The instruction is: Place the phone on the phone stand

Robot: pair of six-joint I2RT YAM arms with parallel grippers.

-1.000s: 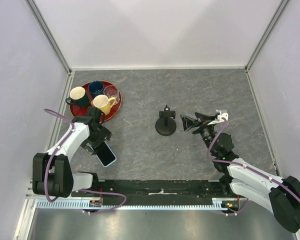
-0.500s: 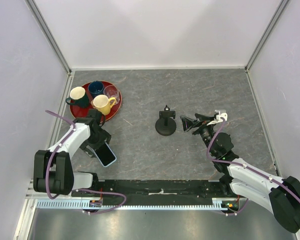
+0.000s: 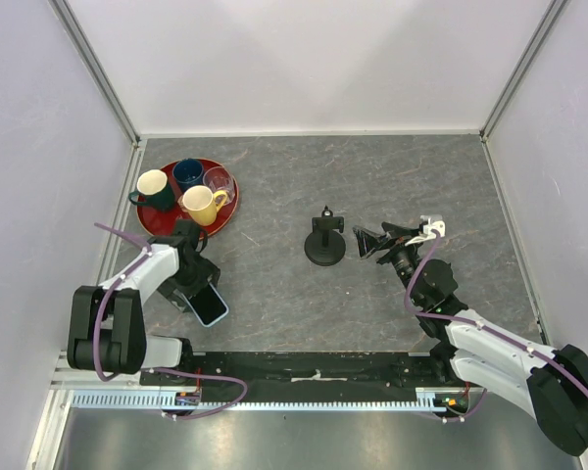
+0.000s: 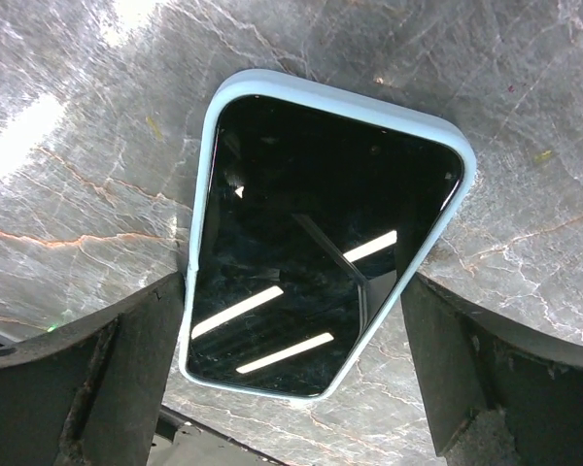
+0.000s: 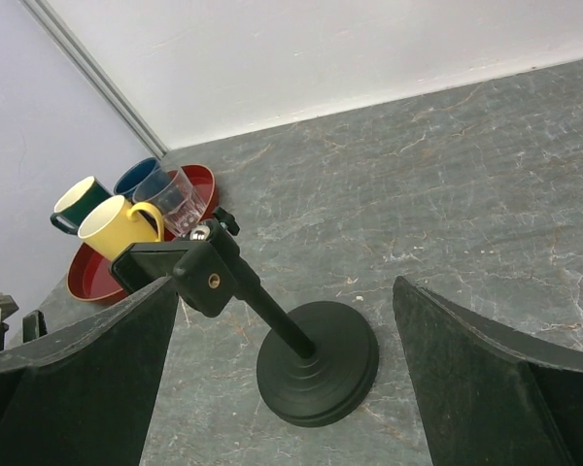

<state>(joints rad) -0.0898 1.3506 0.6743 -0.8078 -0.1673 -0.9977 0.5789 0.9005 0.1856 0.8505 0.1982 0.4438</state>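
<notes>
The phone [image 3: 210, 305] lies flat on the table at the near left, black screen up in its light blue case. My left gripper [image 3: 192, 282] is low over it and open. In the left wrist view the phone [image 4: 311, 223] lies between the two fingers [image 4: 126, 369], which stand close to its long edges at the near end. The black phone stand [image 3: 325, 245] stands upright mid-table with nothing on it. My right gripper [image 3: 368, 241] is open and empty just right of it. In the right wrist view the stand [image 5: 318, 364] sits between the fingers, a little beyond them.
A red round tray [image 3: 233, 208] holding mugs and a glass stands at the back left, just behind the left gripper. It also shows in the right wrist view [image 5: 87, 277]. Grey walls close the table in on three sides.
My left gripper has come down and slightly toward the near side, closer over the phone. The phone, the stand and the right arm have not moved.
</notes>
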